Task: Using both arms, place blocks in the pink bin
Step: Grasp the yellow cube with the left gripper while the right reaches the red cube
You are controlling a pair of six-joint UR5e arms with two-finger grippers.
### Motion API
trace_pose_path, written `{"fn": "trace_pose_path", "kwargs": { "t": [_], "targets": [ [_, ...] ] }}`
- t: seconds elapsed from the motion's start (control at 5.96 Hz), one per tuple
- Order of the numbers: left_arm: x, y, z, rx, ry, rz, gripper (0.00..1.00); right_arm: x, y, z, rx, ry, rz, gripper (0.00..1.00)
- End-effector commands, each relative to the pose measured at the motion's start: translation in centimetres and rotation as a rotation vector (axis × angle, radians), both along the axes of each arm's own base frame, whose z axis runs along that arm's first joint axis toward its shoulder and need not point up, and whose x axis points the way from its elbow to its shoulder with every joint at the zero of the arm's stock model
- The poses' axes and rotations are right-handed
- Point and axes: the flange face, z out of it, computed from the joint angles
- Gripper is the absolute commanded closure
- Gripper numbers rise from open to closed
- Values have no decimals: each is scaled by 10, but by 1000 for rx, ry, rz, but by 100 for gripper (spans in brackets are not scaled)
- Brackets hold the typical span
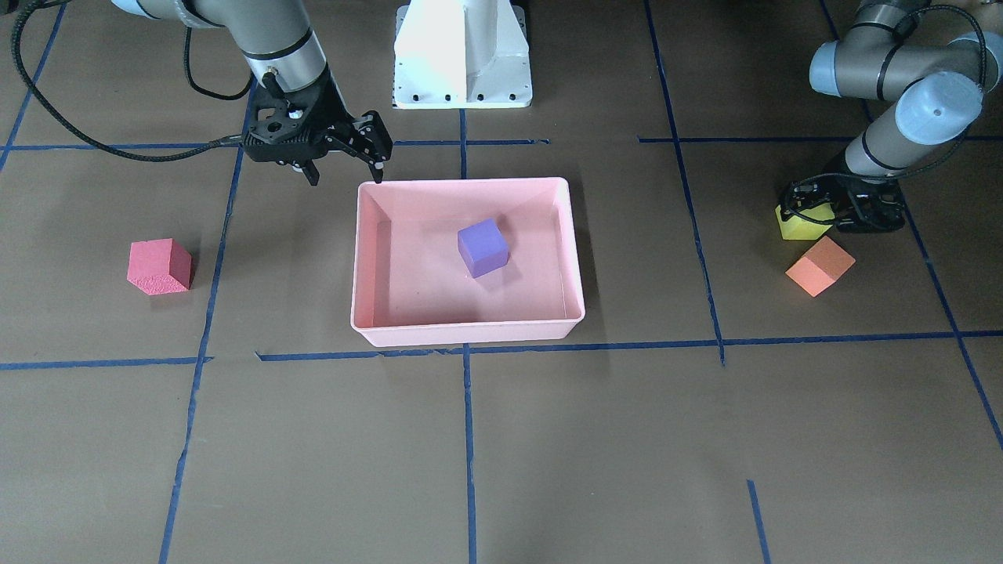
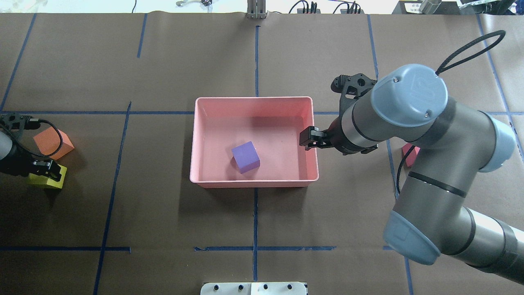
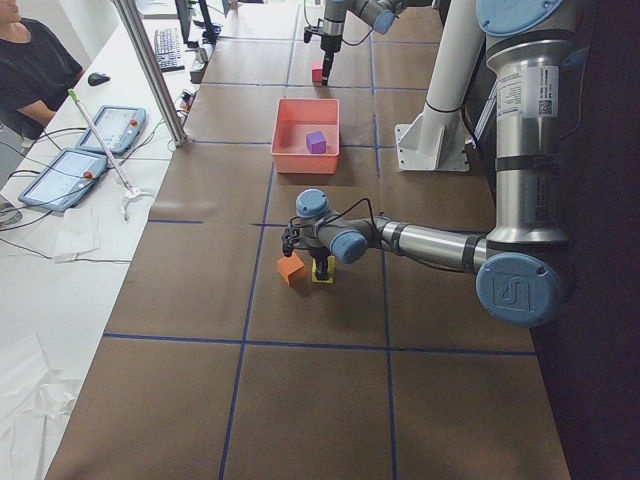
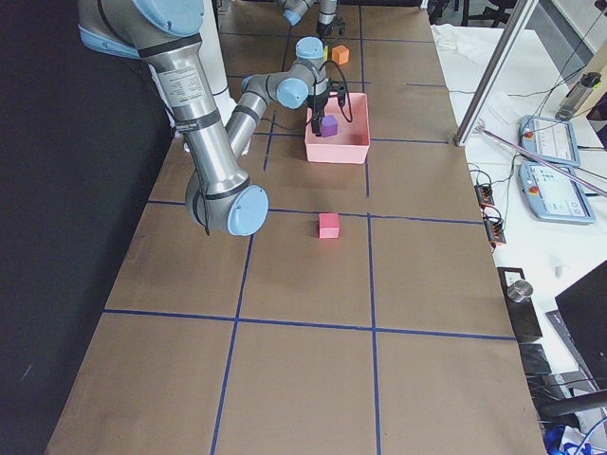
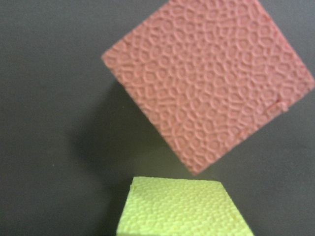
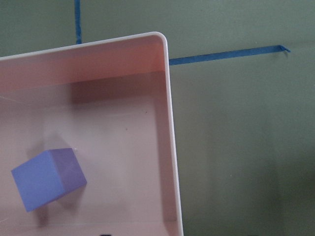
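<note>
The purple block point(image 1: 483, 247) lies inside the pink bin point(image 1: 470, 333), also in the right wrist view point(image 6: 48, 178). My right gripper point(image 1: 347, 176) is open and empty, hovering at the bin's rim on my right side. The red block point(image 1: 160, 267) lies on the table further to my right. My left gripper point(image 1: 815, 213) is down at the yellow-green block point(image 1: 801, 225), with its fingers on either side; I cannot tell whether they press it. The orange block point(image 1: 820, 265) lies just beside it. The left wrist view shows the yellow-green block point(image 5: 182, 209) close and the orange block point(image 5: 211, 83) beyond.
The table is covered in brown paper with a blue tape grid. The white pedestal base point(image 1: 462, 55) stands behind the bin. In the overhead view my right arm hides most of the red block point(image 2: 410, 155). An operator and tablets are at a side table point(image 3: 90, 150).
</note>
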Motion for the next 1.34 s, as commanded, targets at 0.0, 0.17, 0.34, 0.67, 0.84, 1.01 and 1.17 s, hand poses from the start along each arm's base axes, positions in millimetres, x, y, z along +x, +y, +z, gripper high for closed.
{"fn": "trace_pose_path", "kwargs": {
  "t": [0.0,0.17,0.34,0.67,0.84,1.01,1.17],
  "targets": [
    [6,0,-119,49,170,-54,96,48,6,33,-26,27,38,7],
    [22,-9,-202,25,315,-69,96,80,8,63,-70,48,39,6],
    [64,-17,-305,-30,438,-110,96,102,-6,66,-83,42,53,6],
    [151,-26,-361,-31,459,-118,94,133,-19,111,-40,125,13,5],
    [194,-19,-352,-15,417,-125,92,151,-24,145,-12,186,-36,5],
    [232,-19,-351,13,385,-153,82,165,-27,161,13,215,-60,5],
    [246,-21,-340,12,357,-157,65,167,-40,185,38,258,-113,5]
  ]
}}
